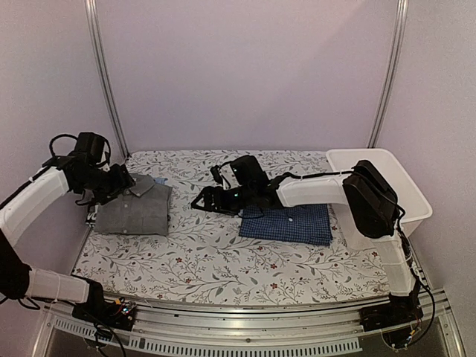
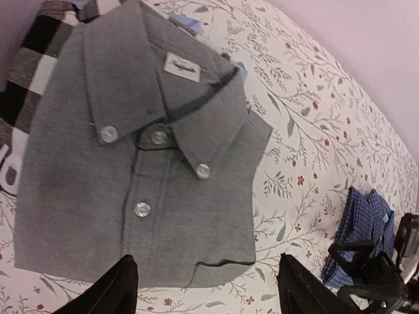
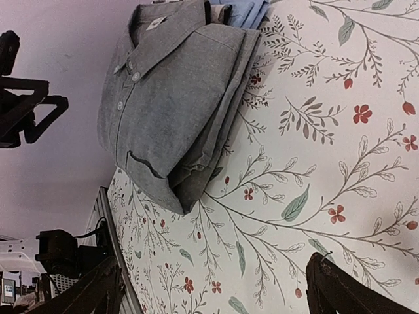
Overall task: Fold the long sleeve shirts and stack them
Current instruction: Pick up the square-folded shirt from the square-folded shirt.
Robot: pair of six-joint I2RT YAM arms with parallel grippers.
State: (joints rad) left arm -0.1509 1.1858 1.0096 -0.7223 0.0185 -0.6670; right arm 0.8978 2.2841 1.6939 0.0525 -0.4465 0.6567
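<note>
Grey shirt folded, at left of frame. Blue check shirt folded, centre-right on desk. Left fingers and right fingers spread, nothing held. Likely next: Blue check shirt to be gripped through all layers, kept flat, set squarely on Grey shirt.

A plain mid-grey shirt lay at the left of the top view, with pearly white buttons and a small white label inside the collar. A sliver of light blue shirt and a black, grey and white banded shirt showed from beneath it, while the dark blue shirt right of centre carried a fine check. The table cover was white, printed with grey-green leafy sprigs and small red flowers. The basket at the upper right was white, and the left arm and right arm were white with black joints.
</note>
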